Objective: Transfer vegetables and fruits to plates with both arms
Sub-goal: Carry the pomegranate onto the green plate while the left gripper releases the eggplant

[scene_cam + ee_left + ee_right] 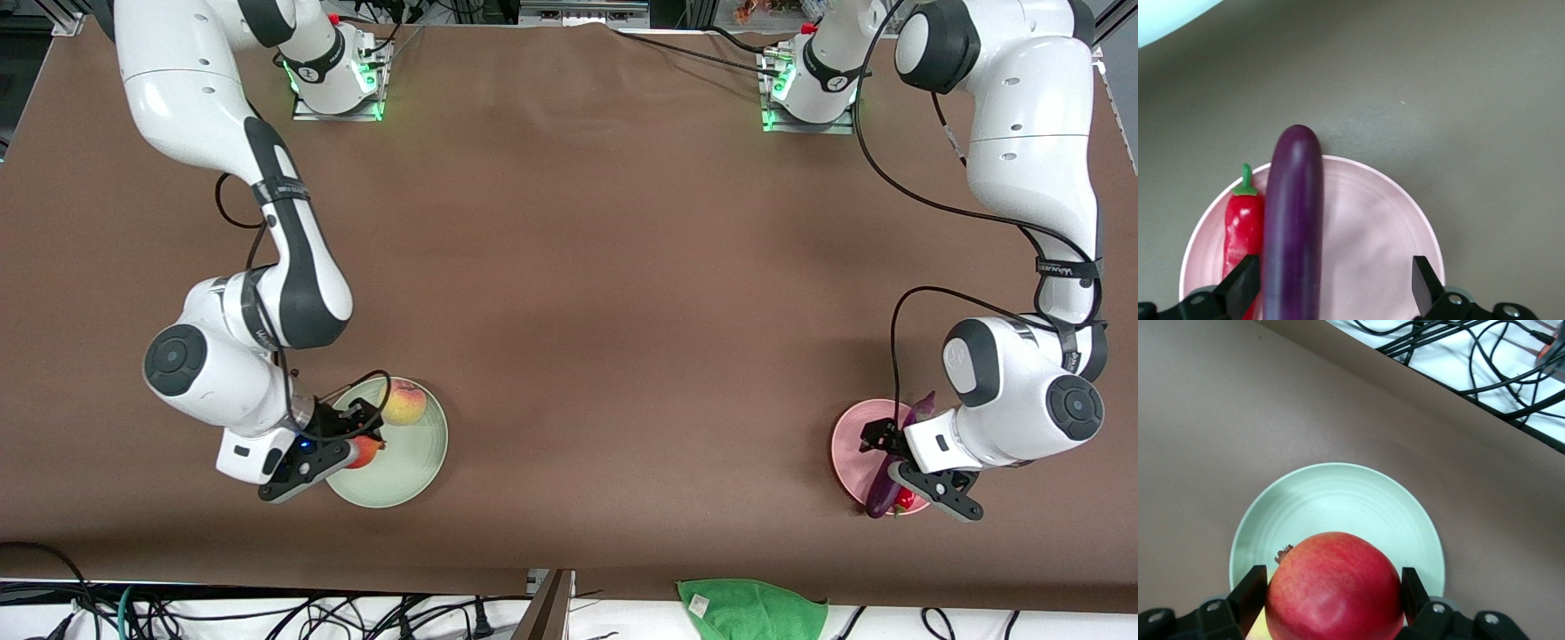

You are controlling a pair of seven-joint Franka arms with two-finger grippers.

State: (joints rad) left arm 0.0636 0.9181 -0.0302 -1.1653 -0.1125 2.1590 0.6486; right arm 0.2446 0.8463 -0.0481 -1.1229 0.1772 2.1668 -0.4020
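Note:
The purple eggplant [1293, 227] lies across the pink plate [1365, 240], one end past the rim, with the red chili pepper [1243, 227] beside it. My left gripper [1333, 277] hangs open over that plate [853, 444], the eggplant [885, 487] close to one finger and not gripped. At the right arm's end, my right gripper [1335, 583] is shut on the round red fruit [1335, 587] high above the mint green plate [1338, 500]. The peach [404, 402] rests on that plate [400, 476], below the held red fruit [364, 451].
A green cloth [751, 609] lies at the table edge nearest the front camera. Cables [267, 613] run along that edge. Both arm bases stand at the edge farthest from the camera. Brown table [622, 311] stretches between the two plates.

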